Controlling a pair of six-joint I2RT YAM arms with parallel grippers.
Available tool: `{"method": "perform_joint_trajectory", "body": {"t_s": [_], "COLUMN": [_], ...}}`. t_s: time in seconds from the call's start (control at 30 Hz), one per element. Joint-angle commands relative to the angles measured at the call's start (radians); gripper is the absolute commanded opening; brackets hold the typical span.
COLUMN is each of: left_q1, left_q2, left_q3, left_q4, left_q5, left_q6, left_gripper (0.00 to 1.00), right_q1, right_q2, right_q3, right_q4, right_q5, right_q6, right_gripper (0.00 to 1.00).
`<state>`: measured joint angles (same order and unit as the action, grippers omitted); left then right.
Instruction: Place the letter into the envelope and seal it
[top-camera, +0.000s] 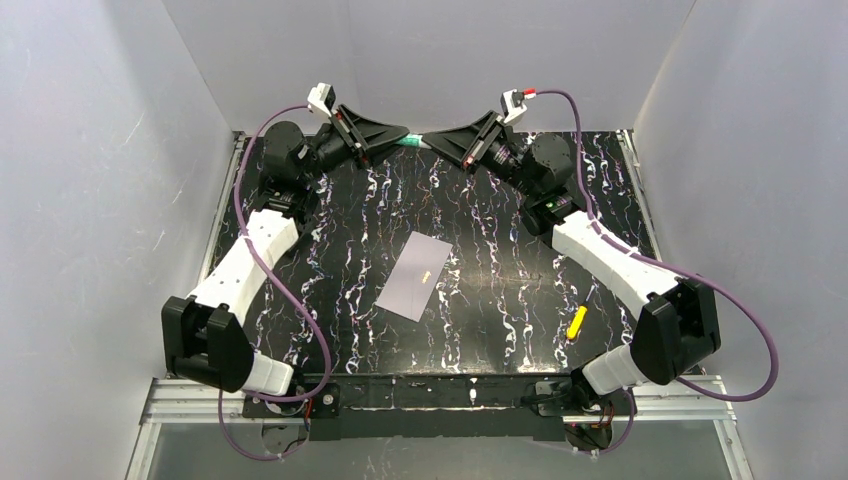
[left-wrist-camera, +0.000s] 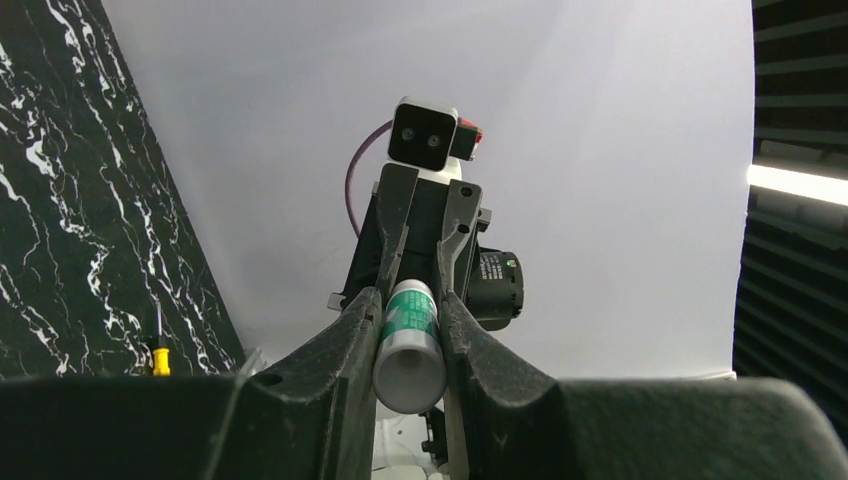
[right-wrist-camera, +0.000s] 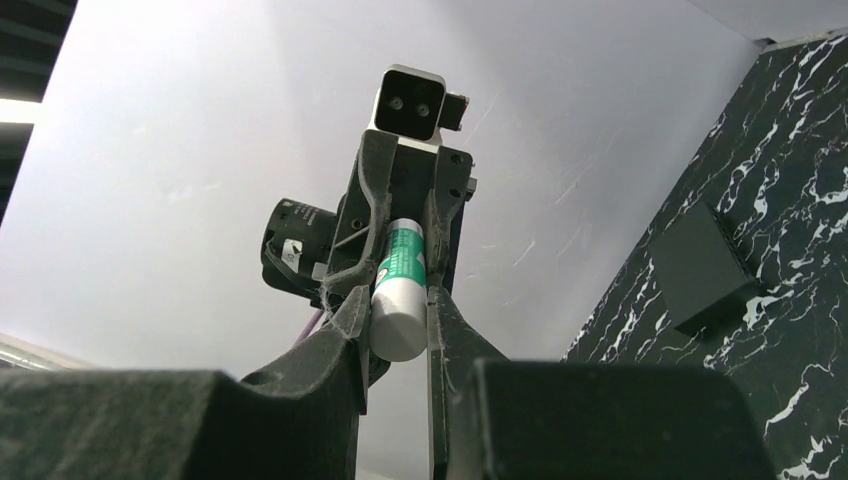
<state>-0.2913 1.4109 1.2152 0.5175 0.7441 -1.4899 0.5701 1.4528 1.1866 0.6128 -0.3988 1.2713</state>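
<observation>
The pale lavender envelope (top-camera: 415, 277) lies flat mid-table with a small yellow mark on it. The letter is not in view. Above the table's far edge, both grippers meet tip to tip on a green-and-white glue stick (top-camera: 414, 143). My left gripper (left-wrist-camera: 410, 305) is shut on the end of the glue stick (left-wrist-camera: 410, 345) with the grey rim. My right gripper (right-wrist-camera: 400, 310) is shut on its white end (right-wrist-camera: 398, 315). Each wrist view shows the other gripper's fingers just beyond, on the same tube.
A yellow-handled tool (top-camera: 577, 322) lies near the right arm; it also shows on the table in the left wrist view (left-wrist-camera: 160, 355). A flat dark rectangle (right-wrist-camera: 700, 265) lies on the black marbled table (top-camera: 500, 300) in the right wrist view; I cannot tell if it is the envelope.
</observation>
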Motion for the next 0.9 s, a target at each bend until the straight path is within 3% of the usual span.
{"method": "perform_joint_trajectory", "body": {"t_s": [0.0, 0.53, 0.87], "left_q1": [-0.163, -0.243, -0.268], "left_q2": [-0.01, 0.041, 0.016], "left_q3": [0.032, 0.031, 0.003], "left_q4": [-0.007, -0.103, -0.108], "left_q5": [0.147, 0.11, 0.137], "left_q6": [0.041, 0.302, 0.342], "left_gripper": [0.0, 0.0, 0.0], "right_q1": [0.106, 0.159, 0.146], "right_q2": [0.005, 0.029, 0.036], "right_q3": [0.029, 0.03, -0.026], "right_q4": [0.044, -0.003, 0.318], "right_q5": [-0.055, -0.048, -0.037], "right_q6": [0.011, -0.033, 0.133], "right_gripper": [0.01, 0.01, 0.01]}}
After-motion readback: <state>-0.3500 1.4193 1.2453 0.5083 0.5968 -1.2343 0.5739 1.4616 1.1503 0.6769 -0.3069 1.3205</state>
